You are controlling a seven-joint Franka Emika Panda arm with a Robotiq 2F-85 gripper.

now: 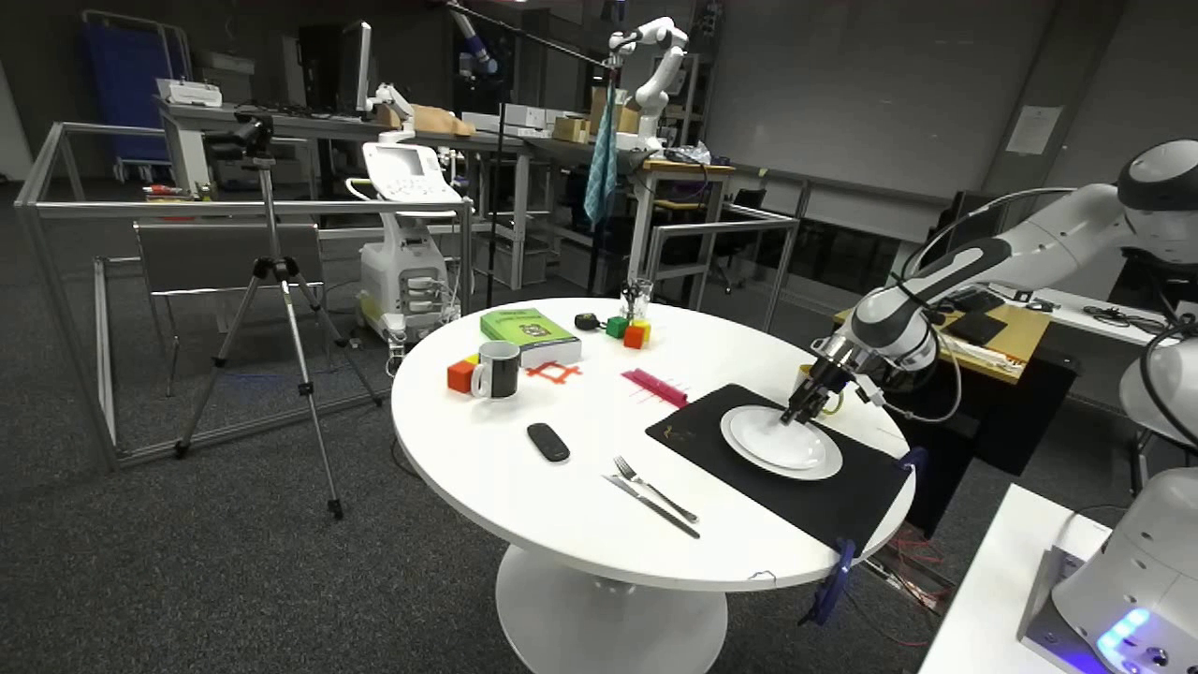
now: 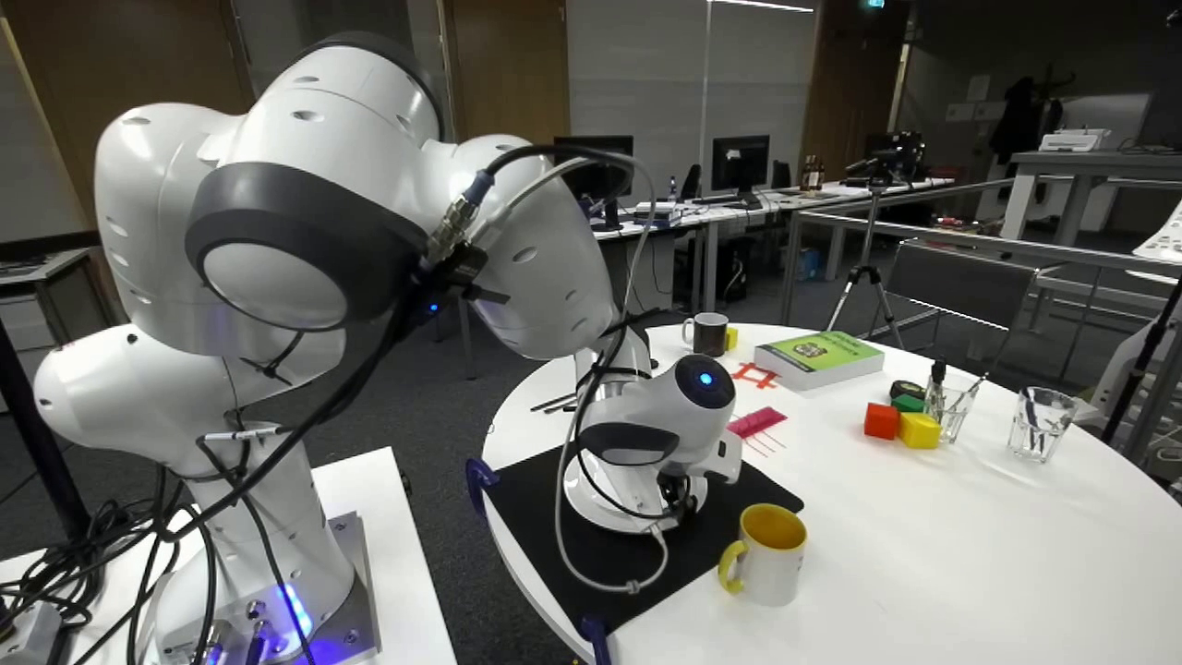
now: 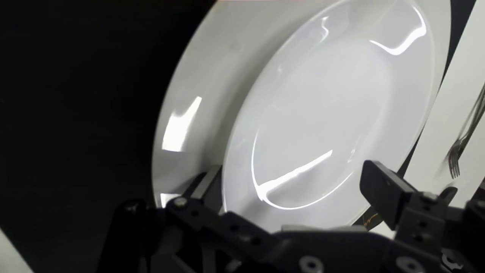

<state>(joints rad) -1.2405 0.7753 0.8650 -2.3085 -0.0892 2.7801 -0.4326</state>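
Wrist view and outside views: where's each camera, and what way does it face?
An exterior view: beside the table, looking down across it; arm and claw at picture right.
An exterior view: near the robot's base, looking past the arm over the table; the arm mostly hides the claw.
Wrist view: on the arm's end, looking down at the smaller plate on the larger plate; fingers at bottom.
Both exterior views show table and green book.
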